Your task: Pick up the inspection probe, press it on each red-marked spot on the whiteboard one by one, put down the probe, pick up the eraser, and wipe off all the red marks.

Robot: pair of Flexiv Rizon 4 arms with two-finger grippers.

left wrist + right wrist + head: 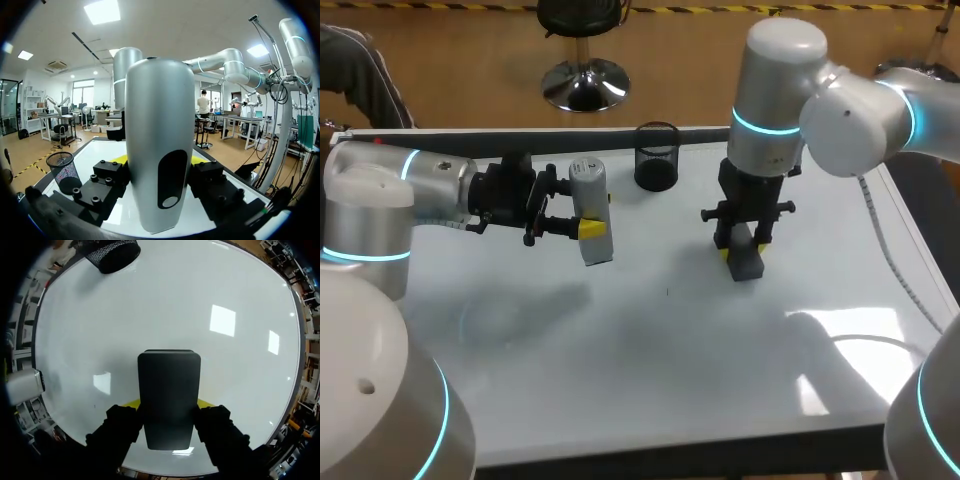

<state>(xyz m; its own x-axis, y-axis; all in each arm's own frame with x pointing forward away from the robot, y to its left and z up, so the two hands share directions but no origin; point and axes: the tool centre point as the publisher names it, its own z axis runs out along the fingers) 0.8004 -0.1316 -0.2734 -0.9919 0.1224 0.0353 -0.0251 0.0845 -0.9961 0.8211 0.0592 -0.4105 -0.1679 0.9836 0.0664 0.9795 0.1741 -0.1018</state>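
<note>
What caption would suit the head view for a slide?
Left gripper shut on the grey probe, right gripper shut on the black eraser, both over the whiteboard.

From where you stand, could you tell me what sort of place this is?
Most likely a robotics lab bench: a whiteboard lies flat as the worktop, my left gripper holds a grey inspection probe, my right gripper a black eraser.

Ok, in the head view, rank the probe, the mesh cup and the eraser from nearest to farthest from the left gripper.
1. The probe: nearest, held in the left gripper itself.
2. The mesh cup: next, at the back edge of the whiteboard, near the middle.
3. The eraser: farthest, held in the right gripper on the right side.
</note>
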